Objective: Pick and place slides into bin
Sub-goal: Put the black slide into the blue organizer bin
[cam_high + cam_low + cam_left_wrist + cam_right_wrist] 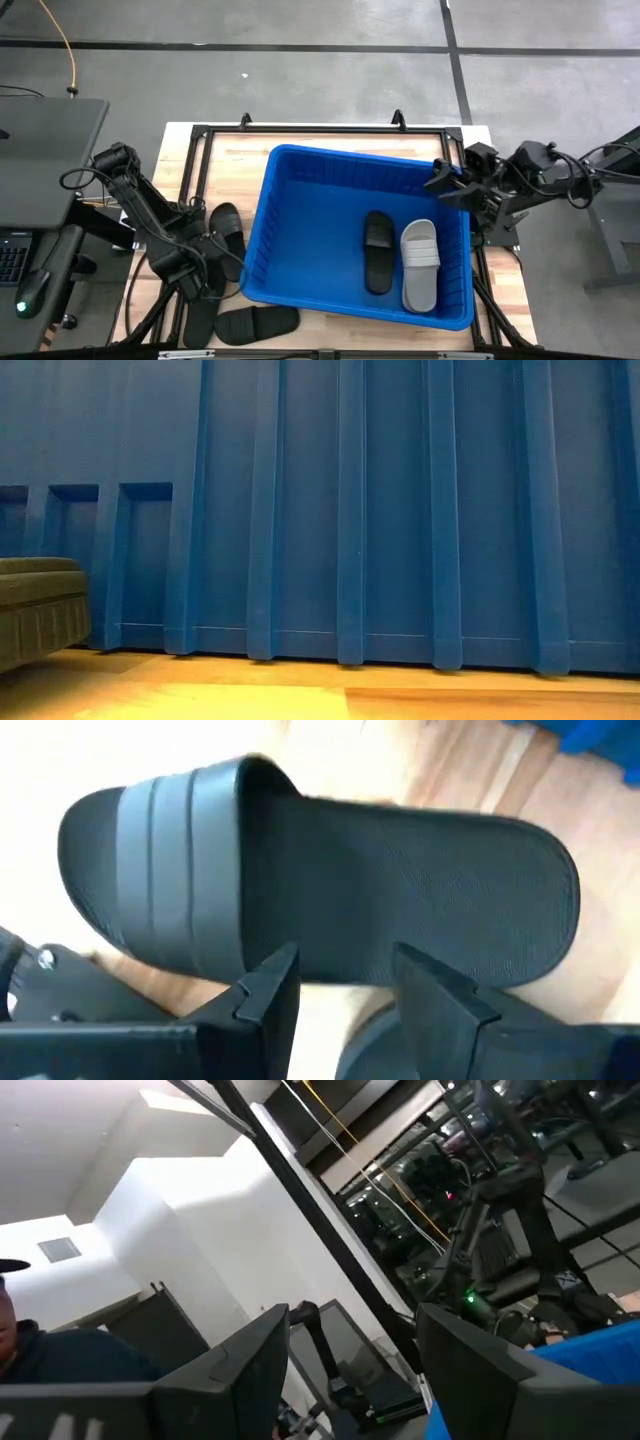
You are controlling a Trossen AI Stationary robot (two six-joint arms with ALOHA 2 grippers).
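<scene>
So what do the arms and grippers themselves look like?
Both arms are dark, jointed, with black cables looping along them. The left gripper has two flat, angular black fingers with wedge tips; a screw shows on its mount. The right gripper has matching dark, blocky fingers.

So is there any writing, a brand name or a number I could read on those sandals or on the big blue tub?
None can be read in any view.
Black slide before the left gripper: plain raised stripes on the strap, no lettering.
Black slide and grey slide in the bin: too small to show any mark.
Bin wall: bare ribs, no label.
</scene>
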